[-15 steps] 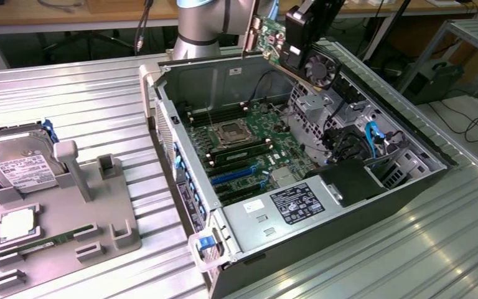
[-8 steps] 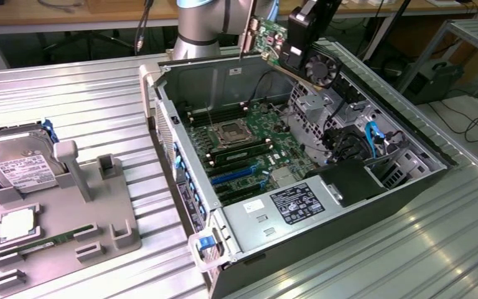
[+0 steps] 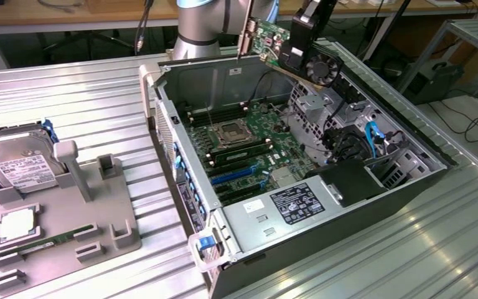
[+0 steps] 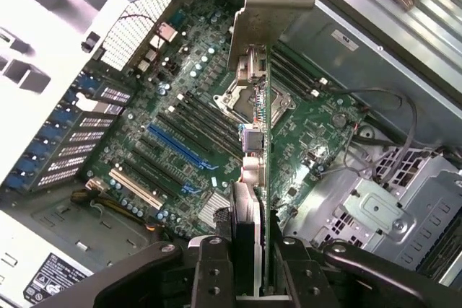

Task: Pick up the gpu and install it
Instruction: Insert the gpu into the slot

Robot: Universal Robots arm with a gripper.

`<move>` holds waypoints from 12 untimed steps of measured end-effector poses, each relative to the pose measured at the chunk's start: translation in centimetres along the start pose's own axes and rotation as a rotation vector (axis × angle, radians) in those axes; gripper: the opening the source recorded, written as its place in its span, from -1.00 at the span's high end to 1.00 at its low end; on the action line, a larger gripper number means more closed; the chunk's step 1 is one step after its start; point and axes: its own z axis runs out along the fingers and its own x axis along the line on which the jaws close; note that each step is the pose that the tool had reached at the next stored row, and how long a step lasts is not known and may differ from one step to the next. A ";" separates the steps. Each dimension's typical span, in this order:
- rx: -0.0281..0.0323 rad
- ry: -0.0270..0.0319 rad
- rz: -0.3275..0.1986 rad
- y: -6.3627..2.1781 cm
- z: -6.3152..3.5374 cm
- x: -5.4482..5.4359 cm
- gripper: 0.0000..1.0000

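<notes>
The gpu (image 3: 282, 50) is judged light, stiff and fragile (best taken by its bare edges, clear of fan and components). It is held edge-on between the fingers (image 4: 216, 268), which are pinched against its two faces, above the open computer case (image 3: 434, 149) and motherboard (image 4: 180, 117).

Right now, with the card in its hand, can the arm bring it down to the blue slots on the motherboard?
Probably yes. The hand holds the gpu above the open case, and nothing stands over the blue slots; the side panel is off.
</notes>
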 end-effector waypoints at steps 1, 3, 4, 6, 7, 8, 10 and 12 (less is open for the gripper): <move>-0.0003 0.0005 -0.012 0.00 0.00 0.0 0.45; -0.0010 0.0013 -0.033 0.00 0.01 0.0 0.45; -0.0013 0.0017 -0.044 0.00 0.01 0.0 0.45; -0.0019 0.0026 -0.065 -0.01 0.01 0.0 0.45; -0.0024 0.0031 -0.079 -0.01 0.01 0.0 0.45; -0.0026 0.0036 -0.088 -0.01 0.01 0.0 0.45; -0.0036 0.0049 -0.123 -0.01 0.01 0.0 0.45; -0.0043 0.0059 -0.145 -0.02 0.01 0.0 0.45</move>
